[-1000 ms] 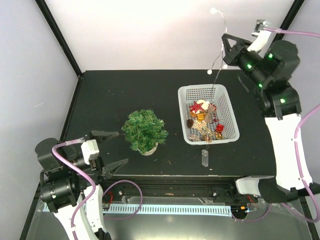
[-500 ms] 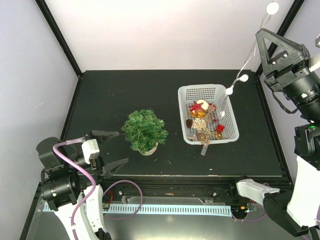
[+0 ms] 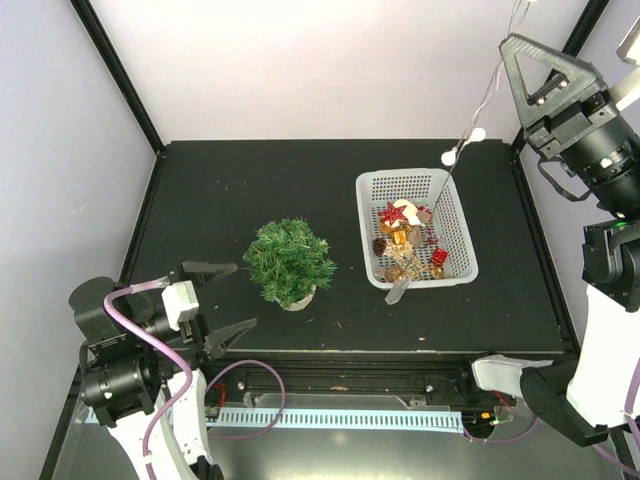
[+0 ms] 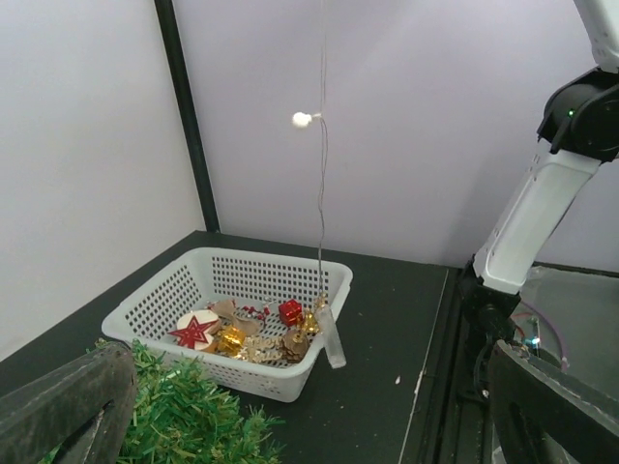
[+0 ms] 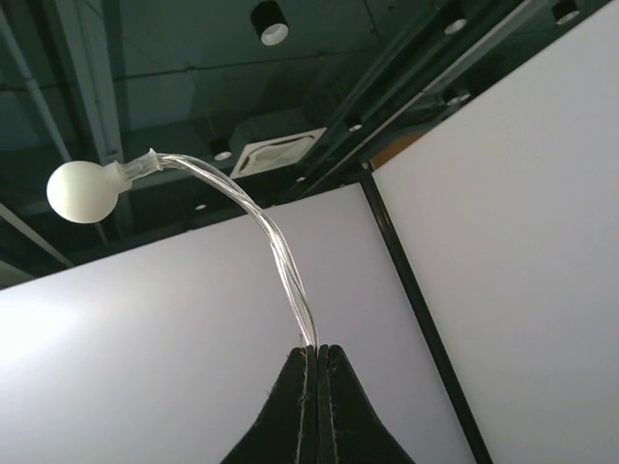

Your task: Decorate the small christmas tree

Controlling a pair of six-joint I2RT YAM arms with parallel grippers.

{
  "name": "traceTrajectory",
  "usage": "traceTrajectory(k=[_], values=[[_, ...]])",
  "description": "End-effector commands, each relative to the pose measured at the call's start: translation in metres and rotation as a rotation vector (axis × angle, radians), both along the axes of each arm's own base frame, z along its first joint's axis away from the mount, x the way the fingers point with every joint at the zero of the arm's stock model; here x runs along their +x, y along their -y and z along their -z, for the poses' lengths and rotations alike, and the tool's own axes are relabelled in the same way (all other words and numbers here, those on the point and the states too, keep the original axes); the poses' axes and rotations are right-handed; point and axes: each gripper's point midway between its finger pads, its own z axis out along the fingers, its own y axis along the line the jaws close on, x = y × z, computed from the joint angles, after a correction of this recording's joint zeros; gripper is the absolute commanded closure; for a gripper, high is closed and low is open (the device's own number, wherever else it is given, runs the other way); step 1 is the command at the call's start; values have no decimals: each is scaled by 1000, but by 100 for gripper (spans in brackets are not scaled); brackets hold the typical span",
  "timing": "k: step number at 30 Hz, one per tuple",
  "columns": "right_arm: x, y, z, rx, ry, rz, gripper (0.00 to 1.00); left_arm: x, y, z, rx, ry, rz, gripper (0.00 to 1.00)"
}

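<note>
High at the back right, the right gripper (image 5: 316,360) is pinched shut on a thin clear wire string of lights (image 3: 461,158), with one white round bulb (image 5: 85,190) curling above the fingertips. The grip sits well along the strand, so the rest hangs almost straight down into the white plastic mesh basket (image 3: 372,188). That looks like the way to draw it free of the red star, gold pieces and pine cones lying in there. The string's lower end, a small clear plastic piece (image 3: 399,291), leans over the basket's near rim, not yet clear of it. Whether anything is snagged on it is too small to tell. The small bushy green christmas tree (image 3: 289,262) stands upright on the black table (image 3: 250,180), left of the basket and apart from it, bare of ornaments so far. The left gripper (image 3: 243,295) waits well above the table, just beside the tree's left side, jaws spread wide and empty. I judge it is ready to steady the tree or take the strand once it comes across.
</note>
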Motion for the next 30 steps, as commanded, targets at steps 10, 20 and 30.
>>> traceTrajectory(k=[10,20,30], values=[[3,-14,-8,23,-27,-131,99,27,-12,-44,-38,-24,-13,1],[77,-24,44,-38,-162,-27,99,145,-14,-38,46,-254,-125,1],[111,-31,47,-56,-200,-8,99,186,72,-6,381,-247,40,1]])
